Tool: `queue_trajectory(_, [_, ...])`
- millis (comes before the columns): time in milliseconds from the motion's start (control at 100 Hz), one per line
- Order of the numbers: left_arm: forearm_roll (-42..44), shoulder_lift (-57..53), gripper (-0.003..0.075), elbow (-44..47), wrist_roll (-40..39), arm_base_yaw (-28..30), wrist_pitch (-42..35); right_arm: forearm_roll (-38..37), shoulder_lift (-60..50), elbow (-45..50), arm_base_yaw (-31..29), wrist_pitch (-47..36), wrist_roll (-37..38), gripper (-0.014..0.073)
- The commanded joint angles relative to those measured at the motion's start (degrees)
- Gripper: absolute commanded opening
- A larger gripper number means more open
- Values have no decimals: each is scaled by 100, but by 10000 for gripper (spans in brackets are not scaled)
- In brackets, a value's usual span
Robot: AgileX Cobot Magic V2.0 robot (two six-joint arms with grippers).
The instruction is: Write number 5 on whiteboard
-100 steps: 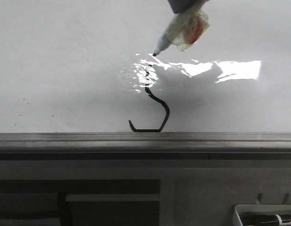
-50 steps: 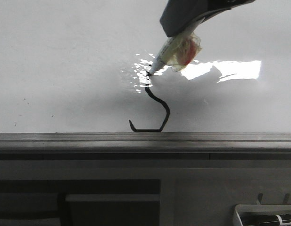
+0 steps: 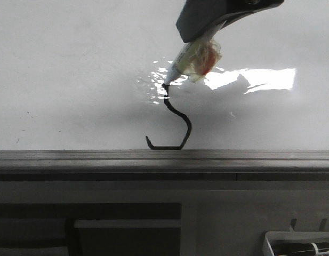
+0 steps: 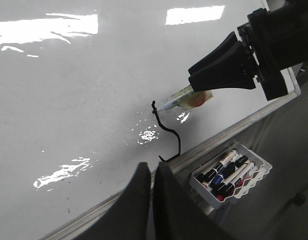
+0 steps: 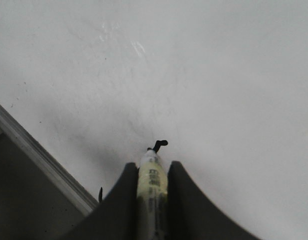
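The whiteboard (image 3: 73, 64) stands upright, with a grey metal edge strip (image 3: 153, 156) at its bottom. A black hooked stroke, the partly drawn number 5 (image 3: 181, 120), runs from the glare patch down to a flat bottom line by the edge. My right gripper (image 3: 199, 40) is shut on a marker (image 3: 192, 57) wrapped in clear plastic. The marker tip rests on the stroke's top end (image 3: 165, 86). In the right wrist view the marker (image 5: 153, 175) sits between my fingers, its tip on a short black mark (image 5: 161, 143). My left gripper (image 4: 153, 170) is shut and empty, above the board's edge.
A white tray (image 4: 231, 172) with several markers hangs below the board's bottom edge, to the right; its corner also shows in the front view (image 3: 300, 242). Dark grey panels (image 3: 100, 229) lie below the edge strip. A bright glare patch (image 3: 260, 78) lies right of the marker.
My right gripper has come down and to the left with the marker. The tip, which was held off the board, now touches the top of the stroke.
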Motion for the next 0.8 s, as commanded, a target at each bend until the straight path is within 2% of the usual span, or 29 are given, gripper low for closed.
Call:
queue_trajectory(0, [-112,45,-20,-152,-48,13,-444,-296,-50,-159,-88,19,-4,-46])
queue_trajectory(230, [-112,45,-20,-152,-48,13,-444,-317,-50,-159,-88,370,51,-46])
queue_trajectory(410, [-112,45,-20,-152,-48,13,-444,-868,-50,-159,-88,788,811,-46])
queue_trajectory(790, [-112,45,-20,-152,-48,13,-444,-1031,-270,-159,-88,1637,1018,-46])
